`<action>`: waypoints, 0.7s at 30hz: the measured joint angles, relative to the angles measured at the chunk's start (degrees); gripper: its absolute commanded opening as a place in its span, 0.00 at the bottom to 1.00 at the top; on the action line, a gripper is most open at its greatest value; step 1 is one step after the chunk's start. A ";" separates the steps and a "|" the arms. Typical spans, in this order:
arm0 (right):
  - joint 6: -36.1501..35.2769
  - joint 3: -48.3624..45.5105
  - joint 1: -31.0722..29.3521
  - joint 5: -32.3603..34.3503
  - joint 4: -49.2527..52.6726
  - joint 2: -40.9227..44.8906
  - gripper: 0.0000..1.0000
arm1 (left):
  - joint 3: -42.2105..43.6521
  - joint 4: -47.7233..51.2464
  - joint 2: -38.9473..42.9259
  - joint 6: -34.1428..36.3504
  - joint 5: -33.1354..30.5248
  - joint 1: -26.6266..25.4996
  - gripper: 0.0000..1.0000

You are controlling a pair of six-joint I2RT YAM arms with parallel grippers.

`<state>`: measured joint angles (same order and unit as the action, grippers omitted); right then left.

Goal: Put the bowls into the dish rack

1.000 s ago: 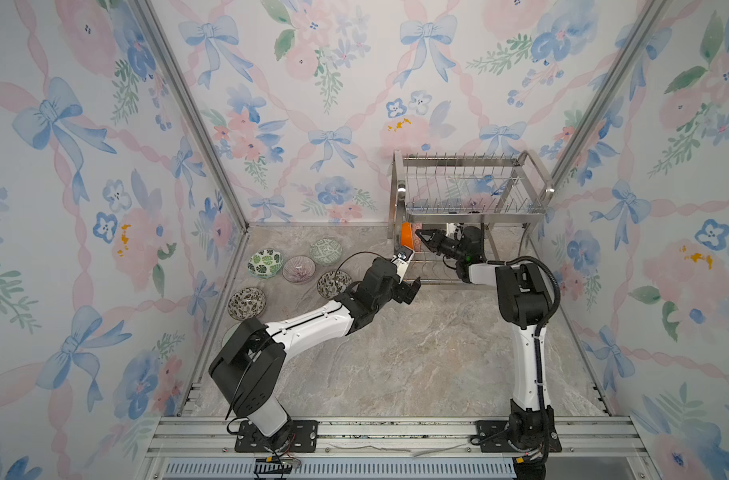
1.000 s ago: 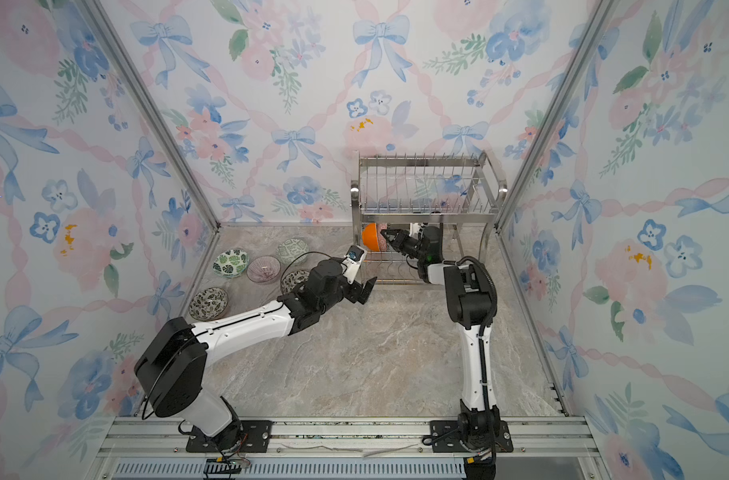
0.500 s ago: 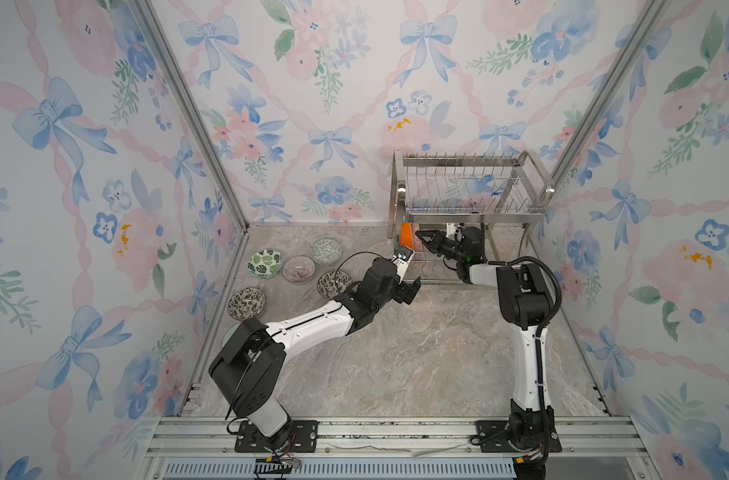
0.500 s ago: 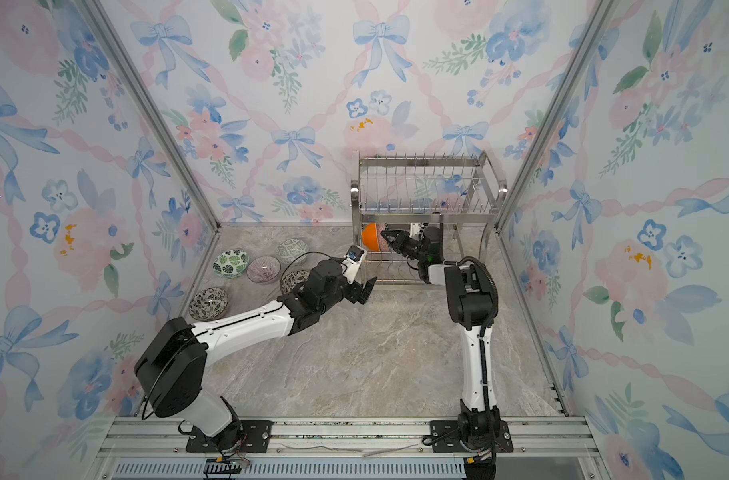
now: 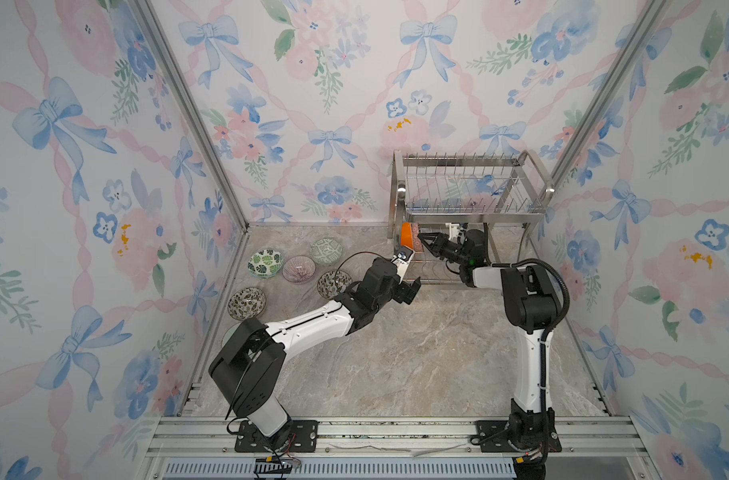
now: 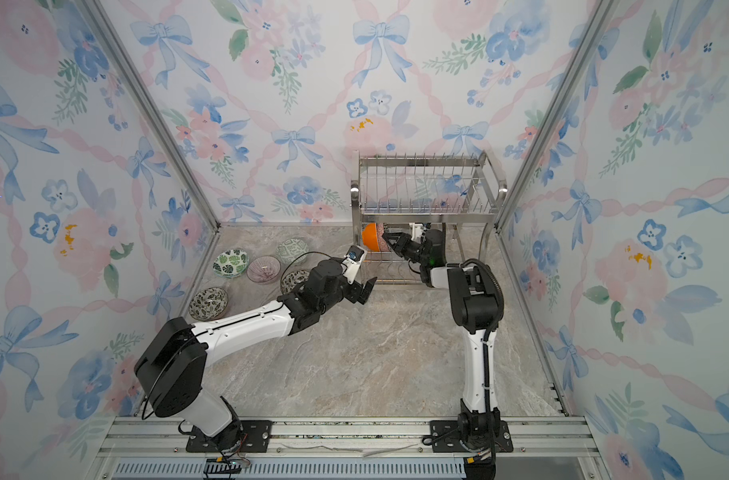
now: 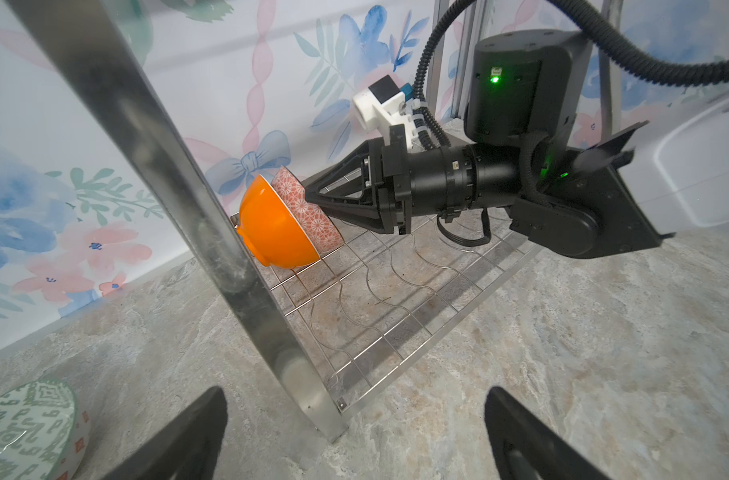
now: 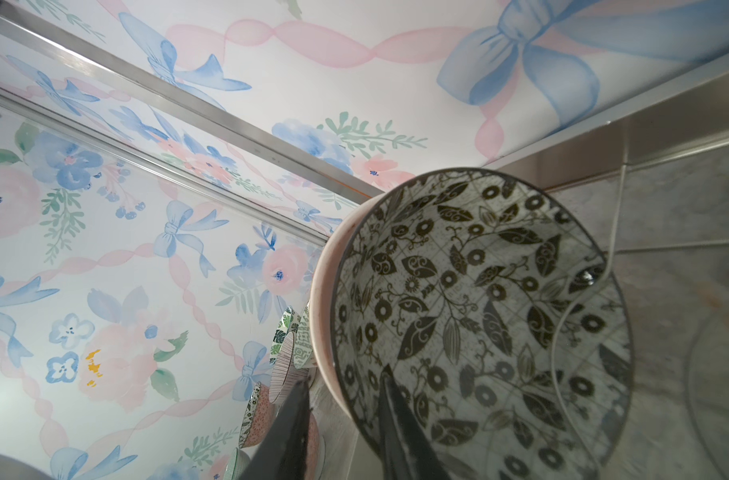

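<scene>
Our right gripper point(image 7: 308, 198) straddles the rim of the dark-leaf bowl point(image 8: 471, 291), which stands on edge beside the orange bowl point(image 7: 271, 228) in the lower tier of the dish rack point(image 5: 471, 216). Its jaws are narrowly parted, and we cannot tell whether they grip. We should release fully, then withdraw straight. The jaws of our left gripper point(image 7: 354, 392) gape empty.

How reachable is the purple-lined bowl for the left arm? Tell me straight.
Probably yes: the left gripper is open and empty, and the purple-lined bowl sits uncovered on the table beside that arm, though other bowls crowd it.
</scene>
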<state>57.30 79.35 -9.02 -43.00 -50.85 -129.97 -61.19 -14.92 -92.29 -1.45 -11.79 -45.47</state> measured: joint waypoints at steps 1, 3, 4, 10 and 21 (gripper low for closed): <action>-0.20 -0.59 0.02 0.15 -0.11 0.37 0.35 | 0.00 0.02 0.00 0.00 0.00 0.00 0.98; -0.55 -1.70 0.09 0.39 -0.33 1.16 0.35 | 0.00 0.02 0.00 0.00 0.00 0.00 0.98; -0.66 -2.36 0.22 0.55 -0.33 1.70 0.36 | 0.00 0.04 0.00 0.00 0.00 0.00 0.98; -0.85 -5.40 0.72 0.63 -0.66 4.55 0.39 | -0.02 0.24 0.28 -0.02 -0.02 -0.11 0.98; -1.42 -15.80 0.72 2.43 -3.23 13.11 0.47 | -0.02 0.79 1.33 -0.02 -0.46 -0.33 0.98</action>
<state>55.88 63.55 -8.29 -40.58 -54.08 -116.86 -61.21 -14.13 -90.96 -1.48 -12.25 -45.80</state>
